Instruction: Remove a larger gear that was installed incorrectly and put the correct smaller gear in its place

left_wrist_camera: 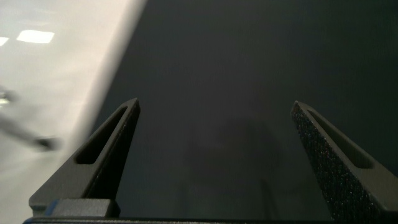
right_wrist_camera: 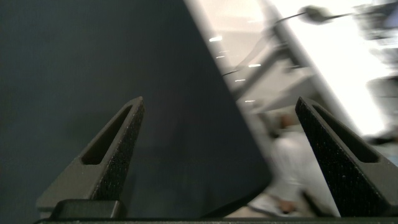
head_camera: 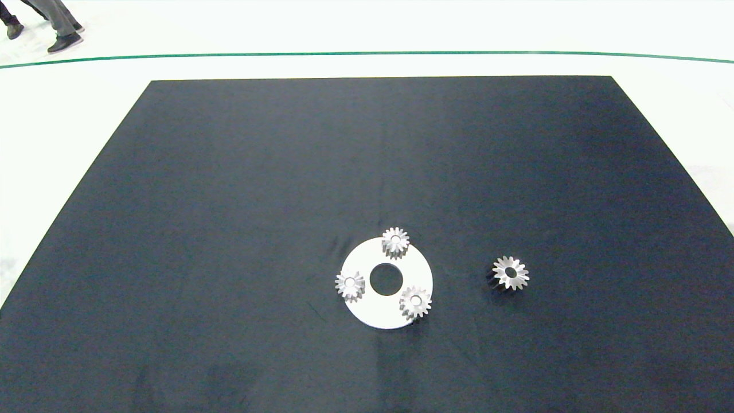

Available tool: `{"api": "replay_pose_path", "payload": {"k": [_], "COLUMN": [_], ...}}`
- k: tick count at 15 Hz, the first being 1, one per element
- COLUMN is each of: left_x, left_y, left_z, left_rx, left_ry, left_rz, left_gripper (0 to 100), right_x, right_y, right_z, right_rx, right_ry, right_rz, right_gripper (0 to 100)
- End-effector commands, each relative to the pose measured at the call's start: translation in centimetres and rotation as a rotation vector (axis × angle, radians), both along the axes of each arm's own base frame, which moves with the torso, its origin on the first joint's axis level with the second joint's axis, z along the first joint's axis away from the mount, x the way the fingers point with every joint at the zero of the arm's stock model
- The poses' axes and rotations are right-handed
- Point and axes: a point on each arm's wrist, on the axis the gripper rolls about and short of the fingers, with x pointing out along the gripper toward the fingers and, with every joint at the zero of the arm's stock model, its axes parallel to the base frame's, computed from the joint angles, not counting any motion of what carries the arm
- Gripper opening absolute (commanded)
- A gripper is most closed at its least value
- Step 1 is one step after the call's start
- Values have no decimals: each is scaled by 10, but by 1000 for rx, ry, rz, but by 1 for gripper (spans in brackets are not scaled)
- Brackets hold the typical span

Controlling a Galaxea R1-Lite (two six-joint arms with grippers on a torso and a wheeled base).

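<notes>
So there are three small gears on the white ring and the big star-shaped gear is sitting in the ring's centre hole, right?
Not quite. Three small gears do sit on the white ring, but the big star-shaped gear lies off it on the dark mat, to the right in the head view. The ring's centre hole is empty.

Person's legs [head_camera: 54, 20] cut off at the head view's top edge (shoes visible)

The head camera looked steeply down from high above the dark worktop [head_camera: 229, 201], taking in all but its near part. Each wrist camera sat low behind its own fingers [left_wrist_camera: 93, 162] [right_wrist_camera: 99, 158], facing out across the worktop's edge; the dark cloth was apparently the only ground all three shared.
</notes>
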Motion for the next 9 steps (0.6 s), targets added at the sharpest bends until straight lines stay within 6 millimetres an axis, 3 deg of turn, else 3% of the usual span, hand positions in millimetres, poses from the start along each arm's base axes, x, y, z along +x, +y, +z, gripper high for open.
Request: {"api": "replay_pose_path", "payload": {"k": [1, 4, 9], "left_x": [7, 7, 7], "left_y": [-3, -3, -2], "left_z": [-22, -22, -22], "left_rx": [-80, -85, -92], "left_ry": [78, 79, 77], "left_rz": [-144, -139, -103], "left_gripper": [100, 100, 100], "right_x": [4, 4, 4], "right_y": [4, 9, 9], "right_z": [-20, -23, -23], "right_rx": [95, 257, 277], "right_ry": [-2, -5, -12], "right_rz": [224, 431, 438], "right_gripper": [100, 100, 100]}}
